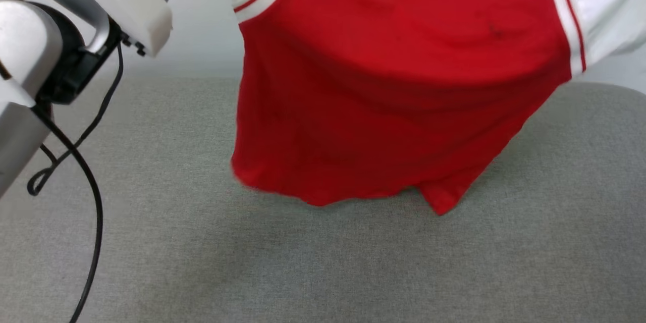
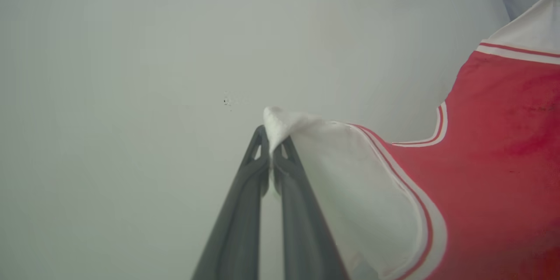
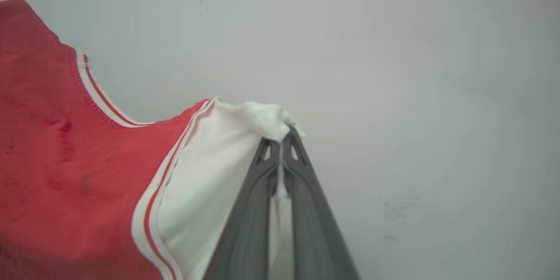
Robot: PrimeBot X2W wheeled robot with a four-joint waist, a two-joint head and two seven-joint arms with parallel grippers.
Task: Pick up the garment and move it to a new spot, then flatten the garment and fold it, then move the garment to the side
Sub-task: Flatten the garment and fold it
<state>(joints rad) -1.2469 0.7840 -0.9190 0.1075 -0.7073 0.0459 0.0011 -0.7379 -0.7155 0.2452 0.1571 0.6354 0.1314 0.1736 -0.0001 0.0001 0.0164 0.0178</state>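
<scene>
The garment (image 1: 393,91), a red jersey with white sleeves and striped trim, hangs spread wide in the air, its hem just above the grey fabric surface (image 1: 323,262). In the left wrist view my left gripper (image 2: 271,140) is shut on the tip of one white sleeve (image 2: 350,175), the garment (image 2: 490,175) stretching away to the right. In the right wrist view my right gripper (image 3: 280,138) is shut on the tip of the other white sleeve (image 3: 210,162), with the garment (image 3: 65,162) stretching to the left. No print shows on the side facing me.
My left arm's pale housing (image 1: 65,20) and its black cable (image 1: 86,171) fill the upper left of the head view. A plain pale wall (image 2: 131,74) stands behind the held garment.
</scene>
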